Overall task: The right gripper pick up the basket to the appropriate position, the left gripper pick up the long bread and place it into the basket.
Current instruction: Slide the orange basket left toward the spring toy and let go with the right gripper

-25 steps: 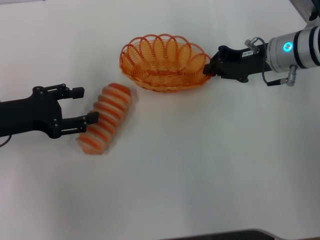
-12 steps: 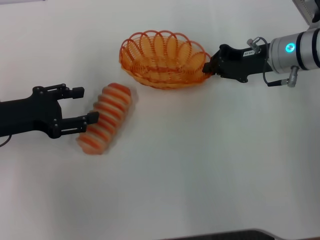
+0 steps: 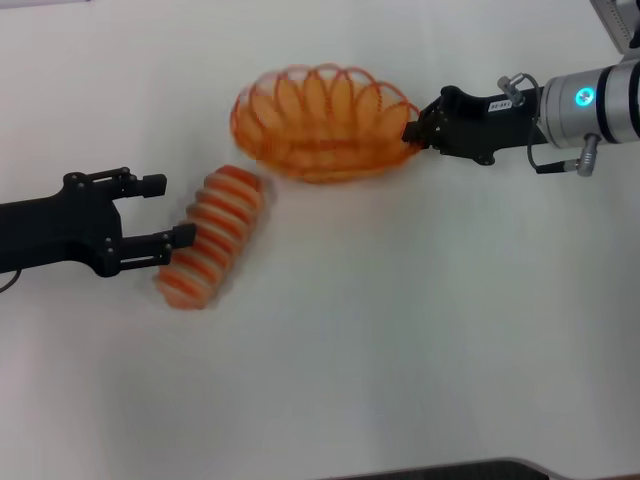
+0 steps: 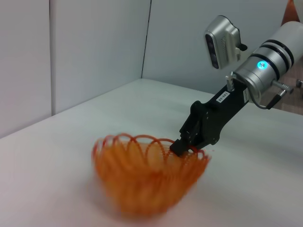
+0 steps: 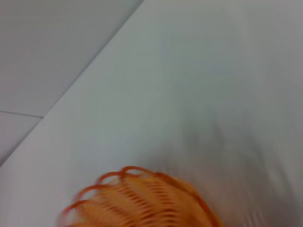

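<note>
Two steps, neither done | right gripper (image 3: 413, 133) clamped on basket (image 3: 320, 125) rim, far centre, seemingly lifted | left gripper (image 3: 168, 212) fingers apart, just left of bread (image 3: 210, 236), ungrasped, on table (image 3: 400, 330).

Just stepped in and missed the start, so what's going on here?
The right gripper is shut on the rim of the orange basket, carrying it over the white table. The left gripper is open beside the long bread, one finger above the left edge of the loaf, which lies on the table and is not yet picked up. Nothing is in the basket.
</note>
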